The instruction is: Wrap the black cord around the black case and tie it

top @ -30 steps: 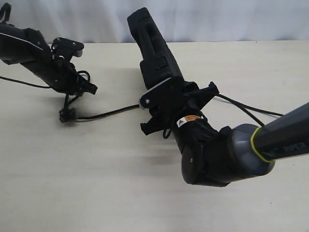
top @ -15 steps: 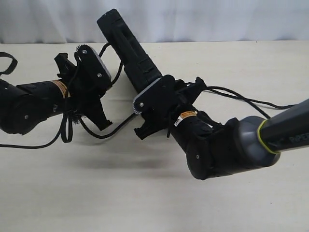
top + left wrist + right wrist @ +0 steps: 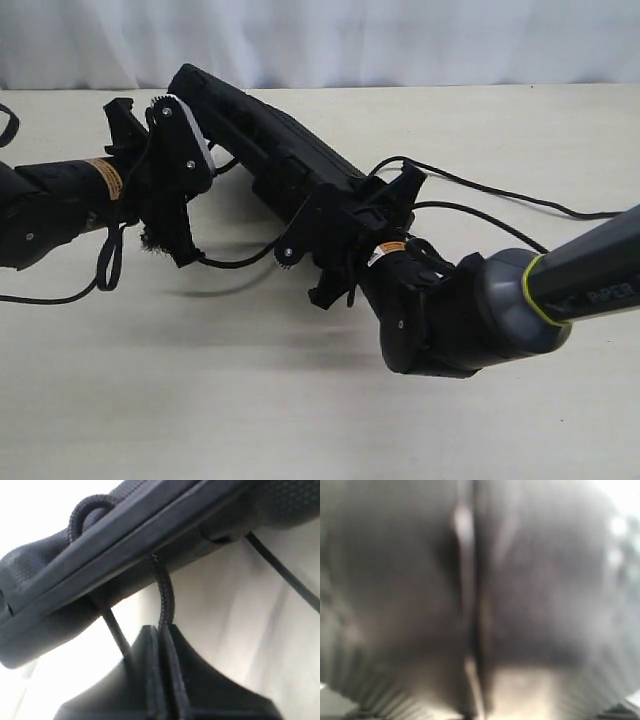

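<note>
The black case (image 3: 265, 135) slants up off the table from lower right to upper left. My right gripper (image 3: 332, 215) is wide around its lower end. In the right wrist view the case (image 3: 420, 580) is only a dark blur filling the frame. My left gripper (image 3: 203, 165) sits against the case's left side, shut on the black cord (image 3: 240, 258). In the left wrist view the cord (image 3: 162, 590) rises from my left gripper (image 3: 161, 630) and loops over the edge of the case (image 3: 150, 535). More cord trails off to the right (image 3: 480, 190).
The pale table (image 3: 300, 410) carries the scene, with a white curtain (image 3: 420, 40) behind it. A black cable loop (image 3: 108, 262) hangs under the left arm. The bulky right arm (image 3: 470, 310) fills the lower right.
The case has tipped from nearly upright to slanting far over to the left, held by the right gripper. The left gripper has moved in against the case with the cord.
</note>
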